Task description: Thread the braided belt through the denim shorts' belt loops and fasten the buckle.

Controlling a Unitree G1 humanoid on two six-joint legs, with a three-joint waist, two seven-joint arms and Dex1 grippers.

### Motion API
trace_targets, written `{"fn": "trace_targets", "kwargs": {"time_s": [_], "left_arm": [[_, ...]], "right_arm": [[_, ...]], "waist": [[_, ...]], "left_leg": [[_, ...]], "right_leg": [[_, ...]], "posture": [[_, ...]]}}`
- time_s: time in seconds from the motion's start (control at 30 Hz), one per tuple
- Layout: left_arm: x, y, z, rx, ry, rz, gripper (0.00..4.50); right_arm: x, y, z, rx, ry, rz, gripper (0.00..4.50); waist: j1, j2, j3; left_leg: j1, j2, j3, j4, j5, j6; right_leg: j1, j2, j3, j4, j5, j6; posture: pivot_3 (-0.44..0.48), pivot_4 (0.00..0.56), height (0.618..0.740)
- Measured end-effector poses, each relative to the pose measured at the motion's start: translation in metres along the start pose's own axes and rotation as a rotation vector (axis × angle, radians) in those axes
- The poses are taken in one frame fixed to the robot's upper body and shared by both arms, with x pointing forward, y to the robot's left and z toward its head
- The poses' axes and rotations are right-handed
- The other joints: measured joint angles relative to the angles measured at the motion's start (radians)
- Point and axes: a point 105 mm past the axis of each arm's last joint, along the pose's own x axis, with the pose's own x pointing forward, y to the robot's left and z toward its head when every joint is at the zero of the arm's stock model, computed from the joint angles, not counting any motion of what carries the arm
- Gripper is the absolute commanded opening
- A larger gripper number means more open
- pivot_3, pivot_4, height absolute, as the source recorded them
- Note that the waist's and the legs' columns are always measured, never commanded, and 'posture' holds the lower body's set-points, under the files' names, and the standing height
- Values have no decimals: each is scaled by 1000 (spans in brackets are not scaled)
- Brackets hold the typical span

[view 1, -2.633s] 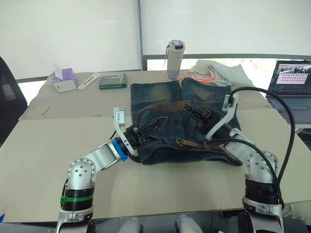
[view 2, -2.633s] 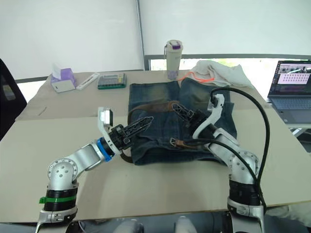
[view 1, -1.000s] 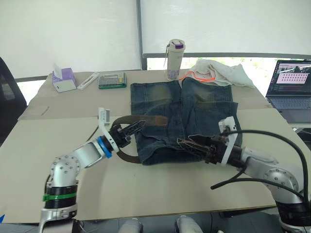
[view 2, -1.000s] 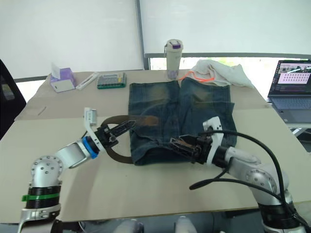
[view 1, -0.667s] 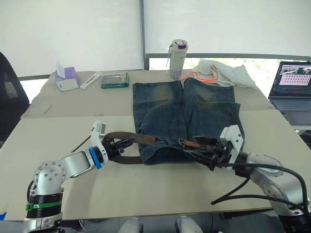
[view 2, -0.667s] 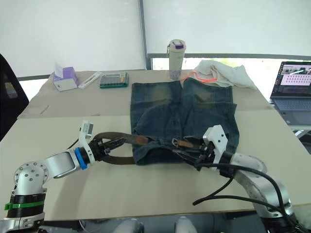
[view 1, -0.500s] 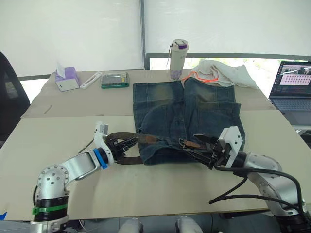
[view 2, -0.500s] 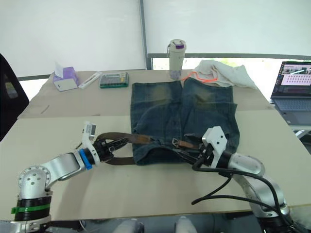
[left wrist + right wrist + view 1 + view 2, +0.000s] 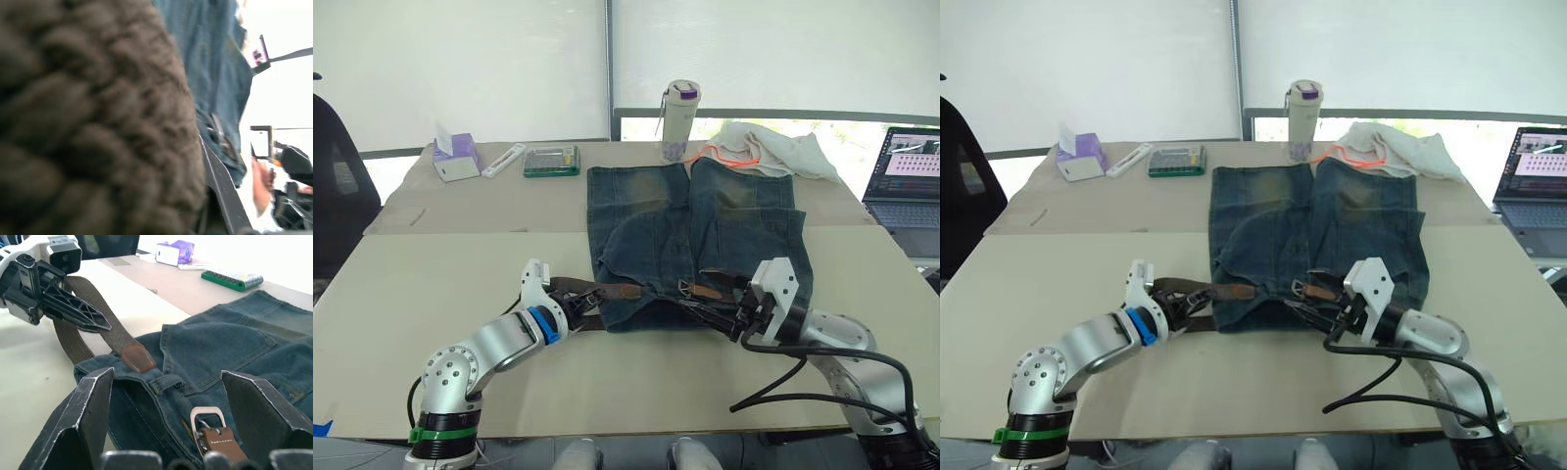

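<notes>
The left gripper [image 9: 1197, 301], clamped on the dark brown braided belt [image 9: 105, 328], has carried its tip back against the dark blue denim shorts [image 9: 695, 225], while the right gripper [image 9: 713, 305] waits with fingers spread beside the silver buckle [image 9: 208, 417].

The braided belt [image 9: 88, 127] lies so close against the left wrist camera that it is a blur, hiding the left gripper's fingers. Under the denim shorts [image 9: 695, 235], the belt's middle run is hidden. The laptop [image 9: 911, 186] beside the shorts is cut off.
</notes>
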Motion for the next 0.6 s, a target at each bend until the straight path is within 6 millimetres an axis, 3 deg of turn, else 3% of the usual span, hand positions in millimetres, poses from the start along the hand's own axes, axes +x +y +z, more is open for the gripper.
{"fn": "trace_targets", "kwargs": {"time_s": [0.33, 0.6], "left_arm": [[10, 2, -20, -35, 63, -14, 0], [30, 1, -28, -142, 64, -44, 0]], "right_arm": [[0, 0, -1, -8, 6, -4, 3841], [-4, 4, -8, 14, 24, -23, 3841]], "waist": [[0, 0, 0], [6, 0, 0]], "left_leg": [[0, 0, 3, 0, 0, 0], [0, -1, 4, 0, 0, 0]], "right_leg": [[0, 0, -1, 0, 0, 0], [1, 0, -1, -1, 0, 0]], "posture": [[0, 150, 740], [0, 150, 740]]}}
